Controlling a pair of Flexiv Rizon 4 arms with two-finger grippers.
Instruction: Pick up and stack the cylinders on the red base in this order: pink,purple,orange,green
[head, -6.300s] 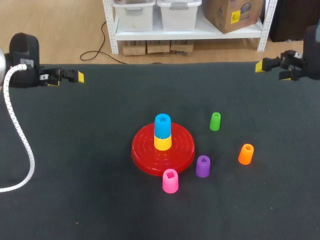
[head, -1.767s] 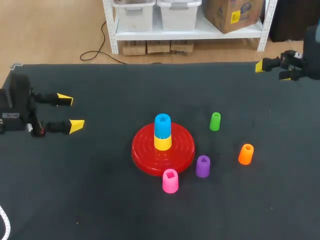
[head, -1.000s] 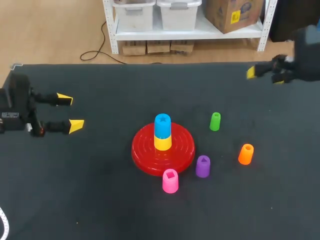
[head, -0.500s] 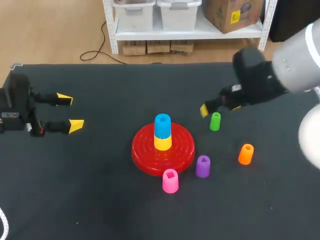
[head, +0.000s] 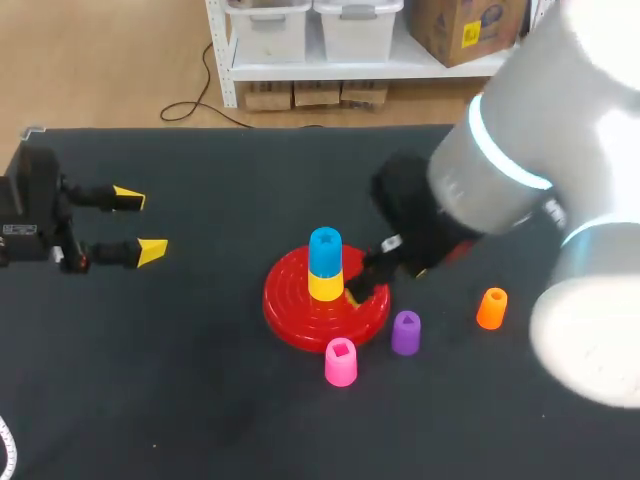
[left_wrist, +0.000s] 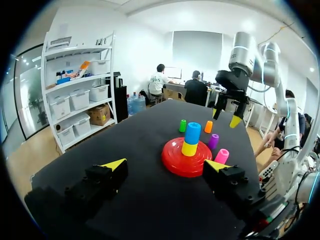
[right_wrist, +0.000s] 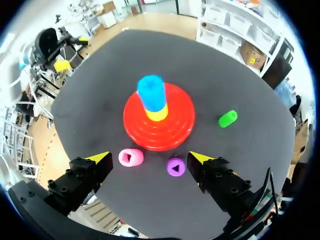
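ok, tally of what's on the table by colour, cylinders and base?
blue cylinder: 1
yellow cylinder: 1
pink cylinder: 1
purple cylinder: 1
orange cylinder: 1
green cylinder: 1
red base: 1
Total: 7 (6 cylinders, 1 base)

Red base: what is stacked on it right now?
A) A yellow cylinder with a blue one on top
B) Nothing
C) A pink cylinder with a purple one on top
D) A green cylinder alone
A: the red base carries a yellow cylinder with a blue cylinder on top, while the pink cylinder stands off the base, beside its rim.
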